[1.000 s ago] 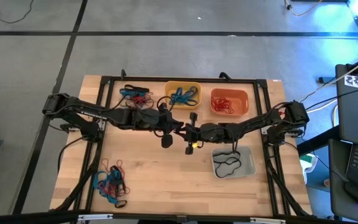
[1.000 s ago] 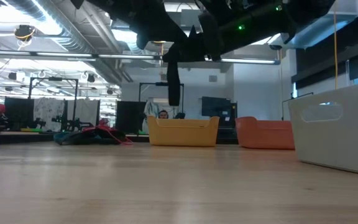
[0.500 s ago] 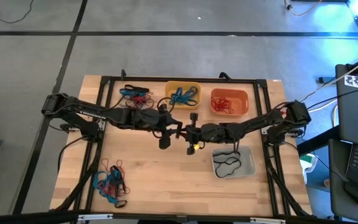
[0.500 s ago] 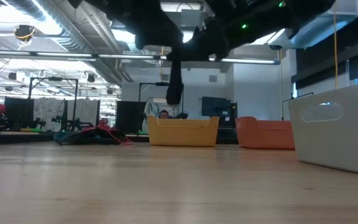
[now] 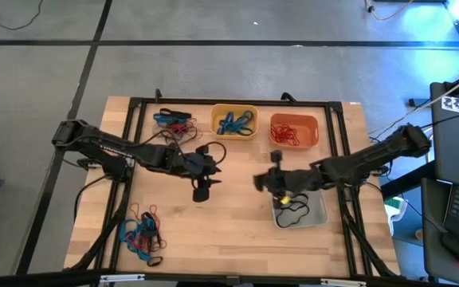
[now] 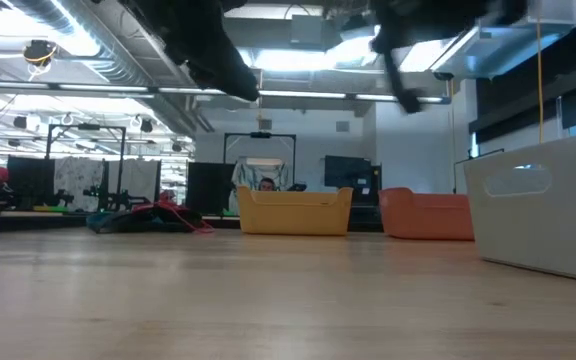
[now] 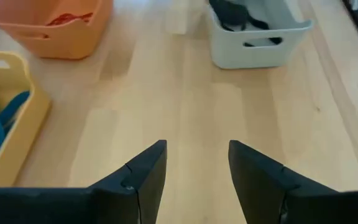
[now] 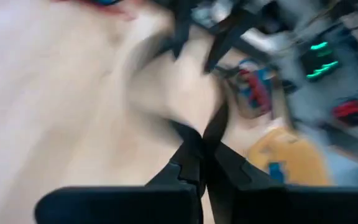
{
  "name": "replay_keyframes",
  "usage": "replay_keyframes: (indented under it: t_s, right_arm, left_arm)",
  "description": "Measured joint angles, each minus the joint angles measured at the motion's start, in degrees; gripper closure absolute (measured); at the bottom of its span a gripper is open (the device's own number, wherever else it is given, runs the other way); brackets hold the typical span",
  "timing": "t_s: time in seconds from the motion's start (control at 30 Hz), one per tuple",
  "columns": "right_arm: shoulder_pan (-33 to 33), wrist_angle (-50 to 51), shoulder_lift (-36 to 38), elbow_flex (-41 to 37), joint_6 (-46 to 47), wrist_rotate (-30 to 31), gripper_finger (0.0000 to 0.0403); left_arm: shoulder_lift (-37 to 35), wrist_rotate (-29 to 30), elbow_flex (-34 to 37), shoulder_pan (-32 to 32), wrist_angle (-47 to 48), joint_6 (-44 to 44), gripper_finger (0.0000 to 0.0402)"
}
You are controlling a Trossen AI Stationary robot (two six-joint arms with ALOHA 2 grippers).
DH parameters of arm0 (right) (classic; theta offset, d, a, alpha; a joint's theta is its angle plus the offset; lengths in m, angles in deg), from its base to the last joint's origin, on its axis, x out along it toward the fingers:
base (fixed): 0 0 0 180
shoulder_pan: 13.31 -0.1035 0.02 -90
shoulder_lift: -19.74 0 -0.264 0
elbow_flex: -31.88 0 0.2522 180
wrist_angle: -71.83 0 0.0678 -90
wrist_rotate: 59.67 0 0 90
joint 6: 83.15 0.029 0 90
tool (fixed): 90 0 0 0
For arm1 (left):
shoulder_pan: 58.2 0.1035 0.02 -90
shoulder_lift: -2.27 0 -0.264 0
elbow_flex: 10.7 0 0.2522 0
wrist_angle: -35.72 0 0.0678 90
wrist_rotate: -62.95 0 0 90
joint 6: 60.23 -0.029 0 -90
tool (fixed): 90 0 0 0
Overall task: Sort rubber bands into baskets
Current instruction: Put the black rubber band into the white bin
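Three baskets stand on the table. The yellow one [image 5: 234,121] holds blue rubber bands, the orange one [image 5: 294,131] red ones, and the pale grey one [image 5: 300,207] black ones. Loose mixed bands lie in a pile at the far left [image 5: 174,121] and another at the near left [image 5: 142,237]. My left gripper [image 5: 200,191] hangs open over the bare mid-table, nothing between its fingers [image 7: 196,149]. My right gripper [image 5: 259,182] is shut on a black rubber band, just left of the grey basket and above the table. My right gripper pinches a black rubber band [image 8: 218,121] between its two fingertips; the wrist view is blurred, so which part of the loop it has cannot be told. The band [image 6: 405,88] trails from the fingers as a dark strip, lifted clear of the table.
Bare wood lies between the two grippers and along the near edge. A black frame [image 5: 237,102] runs round the table top. The grey basket's wall [image 6: 548,215] stands close at the low view's right.
My left gripper has opened and let go of the black band, then drawn a little toward the near left. My right gripper, shut on the band, has pulled away toward the table's right edge and risen, carrying the band up toward the grey basket.
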Motion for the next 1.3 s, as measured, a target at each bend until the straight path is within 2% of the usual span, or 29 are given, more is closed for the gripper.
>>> replay_keyframes:
  t_s: [0.23, 0.33, 0.47, 0.63, 0.9, 1.0, 1.13, 1.3]
  right_arm:
    - [-3.1, 16.9, 7.1, 0.0, 17.3, -13.3, 0.0387]
    - [-3.0, 21.4, 7.8, 0.0, 23.5, -20.3, 0.0387]
    - [-3.0, 27.4, 7.3, 0.0, 30.7, -26.1, 0.0386]
    - [-3.0, 34.0, 4.9, -0.1, 35.7, -28.5, 0.0386]
    - [-2.9, 35.1, 0.3, -3.8, 43.4, -28.8, 0.0383]
    - [-2.9, 35.9, -0.6, -3.9, 45.3, -28.9, 0.0361]
    - [-2.9, 36.6, -0.7, -3.9, 47.3, -29.6, 0.03]
    - [-1.7, 36.8, -0.7, -3.9, 47.6, -37.2, 0.0225]
  left_arm:
    - [0.0, 0.2, 0.2, -1.7, -0.6, 1.3, 0.0231]
    - [0.0, 0.2, 0.2, -2.1, -1.2, 1.5, 0.0231]
    - [0.0, 0.3, 0.2, -2.1, -1.1, 2.0, 0.0231]
    - [0.0, 0.3, 0.2, -2.1, -1.1, 2.9, 0.0231]
    - [0.1, 0.4, 0.2, -2.1, -0.8, 3.2, 0.0231]
    - [0.1, 0.4, 0.2, -2.1, -0.7, 3.2, 0.0231]
    - [0.1, 0.4, 0.2, -2.1, -0.8, 3.3, 0.0231]
    - [0.1, 0.4, 0.2, -2.1, -0.8, 3.3, 0.0231]
